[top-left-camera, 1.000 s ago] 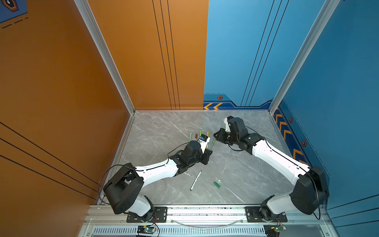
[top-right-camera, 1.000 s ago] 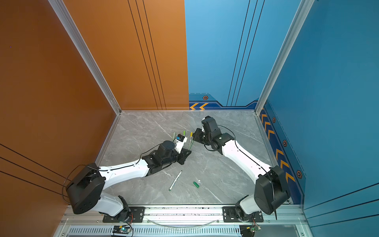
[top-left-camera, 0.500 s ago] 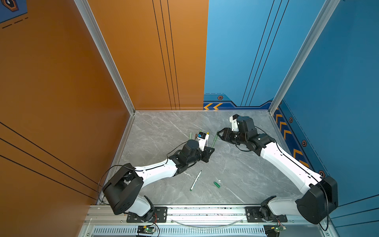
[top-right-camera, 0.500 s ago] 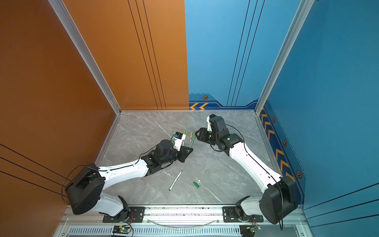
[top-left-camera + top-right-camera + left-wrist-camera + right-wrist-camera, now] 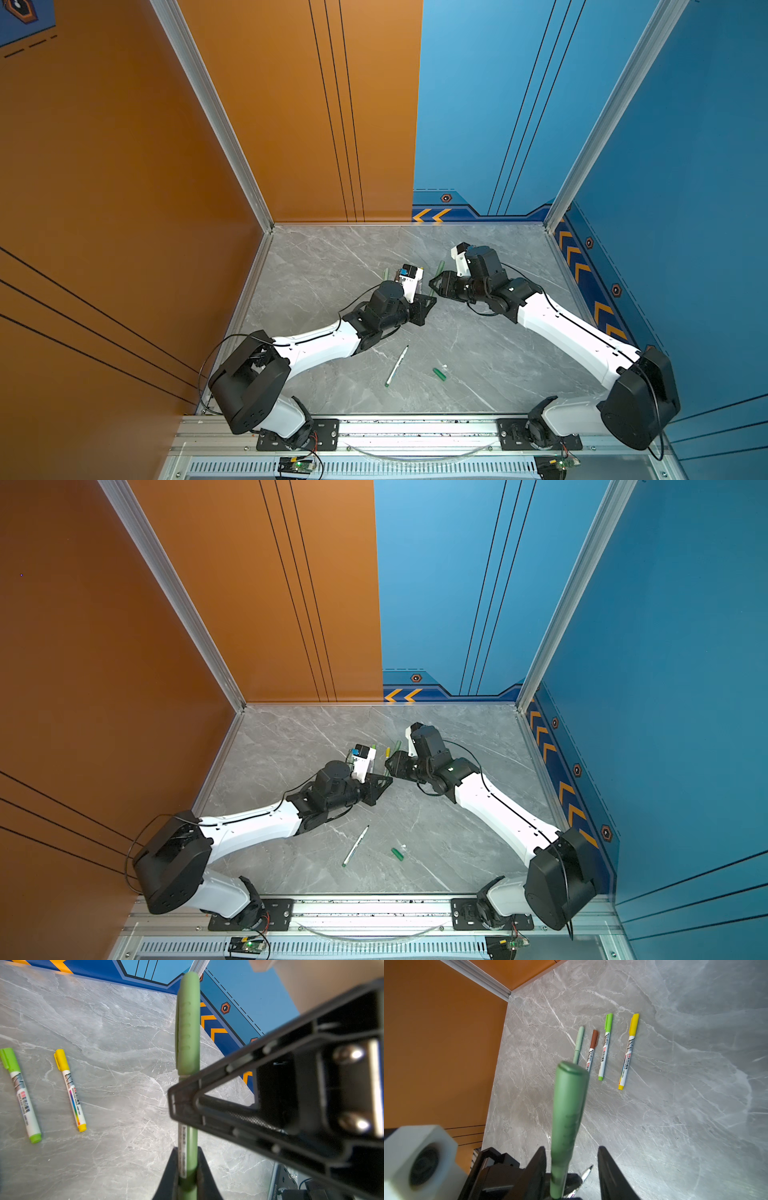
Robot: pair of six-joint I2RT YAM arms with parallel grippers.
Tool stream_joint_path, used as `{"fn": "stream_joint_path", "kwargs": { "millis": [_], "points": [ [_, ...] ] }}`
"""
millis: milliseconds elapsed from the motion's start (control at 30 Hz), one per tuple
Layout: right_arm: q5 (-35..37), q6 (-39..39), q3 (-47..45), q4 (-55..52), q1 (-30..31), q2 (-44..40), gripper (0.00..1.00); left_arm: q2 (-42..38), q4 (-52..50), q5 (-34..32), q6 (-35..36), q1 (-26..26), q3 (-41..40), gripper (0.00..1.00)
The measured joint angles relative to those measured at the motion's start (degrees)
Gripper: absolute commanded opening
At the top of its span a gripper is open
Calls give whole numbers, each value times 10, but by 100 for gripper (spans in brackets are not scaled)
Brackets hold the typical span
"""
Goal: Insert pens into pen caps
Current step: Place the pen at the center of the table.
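Note:
My left gripper [image 5: 187, 1180] is shut on a sage-green pen [image 5: 188, 1043] with its matching cap pushed on, held up off the table. My right gripper [image 5: 573, 1169] stands open around the capped end [image 5: 569, 1109], with a clear gap on one side. In both top views the two grippers [image 5: 430, 301] [image 5: 434, 284] meet tip to tip mid-table. A white pen with a dark green end [image 5: 397, 365] lies uncapped near the front, a dark green cap [image 5: 439, 373] beside it.
Further back lie a pale green pen [image 5: 579, 1043], a brown one [image 5: 592, 1049], a light green one [image 5: 605, 1045] and a yellow one [image 5: 629, 1049], all capped and side by side. The orange wall [image 5: 436, 1043] stands close behind them.
The right gripper's jaws are now open around the sage-green cap, and its wrist has shifted slightly toward the front. The left gripper still holds the pen in about the same place.

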Motion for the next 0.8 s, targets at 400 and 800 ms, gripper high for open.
{"fn": "stream_joint_path", "kwargs": {
  "millis": [400,800],
  "points": [
    [9,22,-1,22,12,10,2,7,3,-2,-10,0,3,7],
    [37,23,59,-50,-90,112,2,-44,-40,10,1,0,-35,68]
  ]
}}
